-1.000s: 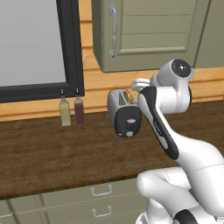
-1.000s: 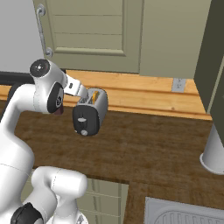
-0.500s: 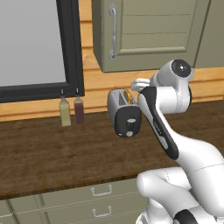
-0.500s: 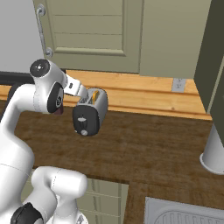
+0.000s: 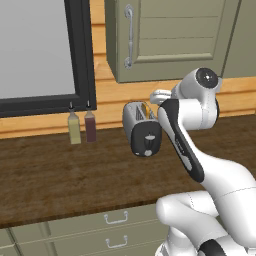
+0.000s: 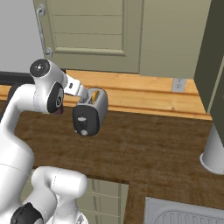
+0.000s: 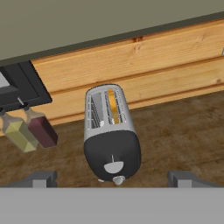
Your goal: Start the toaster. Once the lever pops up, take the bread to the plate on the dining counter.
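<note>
My claw (image 7: 112, 177) stands spread as wide as it goes, with nothing between its fingers; in my hand view the two dark fingertips (image 7: 41, 178) rise at seven and five o'clock, well apart, and touch nothing. The toaster (image 7: 111, 131) stands between them near the centre, on the dark wooden worktop (image 7: 183, 131), its black end panel turned toward me. On that panel I see a pale round dial (image 7: 118, 180) at its six o'clock; I cannot make out the lever for certain. The bread (image 7: 113, 106) sits in the toaster's right-hand slot, a thin orange strip. At nine o'clock from the toaster two bottles (image 7: 29, 130) stand side by side against the wooden wall. From the left base view, my hand hangs just above and to the right of the toaster (image 5: 142, 127).
</note>
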